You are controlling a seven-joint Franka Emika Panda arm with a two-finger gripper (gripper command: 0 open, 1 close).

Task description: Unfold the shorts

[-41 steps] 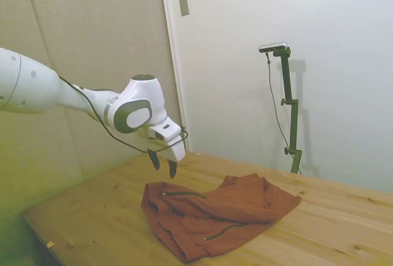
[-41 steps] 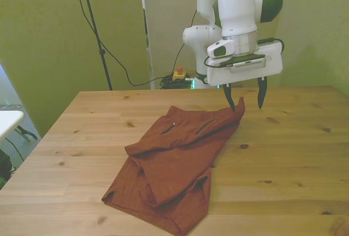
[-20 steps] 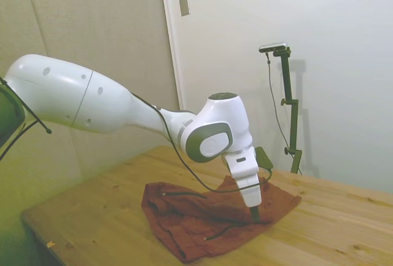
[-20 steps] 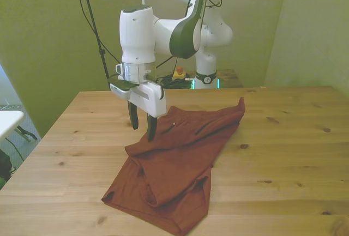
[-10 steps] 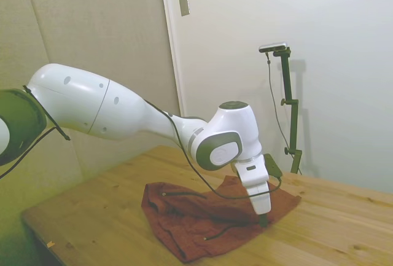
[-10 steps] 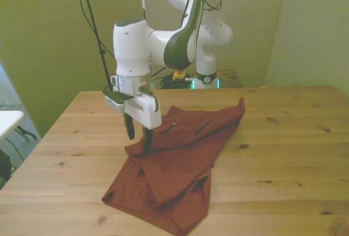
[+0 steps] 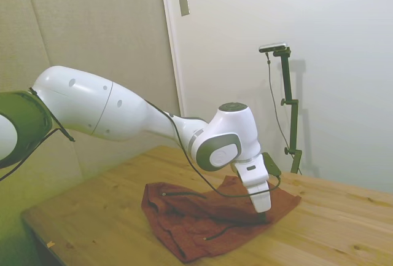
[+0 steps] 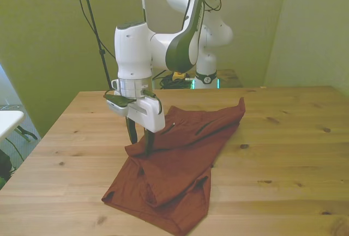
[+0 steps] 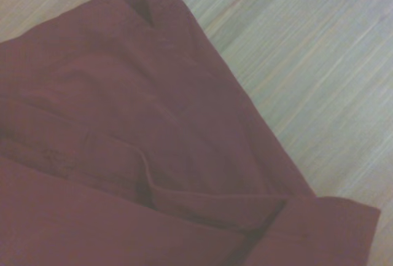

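Note:
The rust-red shorts [image 8: 180, 162] lie folded and rumpled on the wooden table [image 8: 283, 154], running from the far middle toward the near edge. A thin dark line marks the upper layer. My gripper [image 8: 139, 139] points straight down at the folded edge on the front view's left, open, its fingertips [image 8: 148, 144] down at the cloth there. In the side view the gripper [image 7: 263, 217] stands low over the shorts [image 7: 190, 220], its tips dark against the cloth. The wrist view shows the shorts [image 9: 123, 125] up close, with layered folds and a cloth edge beside bare wood.
Bare wood of the table [image 7: 344, 229] stretches around the shorts on all sides. The robot's base and a thin cable stand rise behind the table's far edge.
The gripper crossed from the shorts' far corner on the front view's right to the folded edge on its left and came down. In the last half second it barely shifted.

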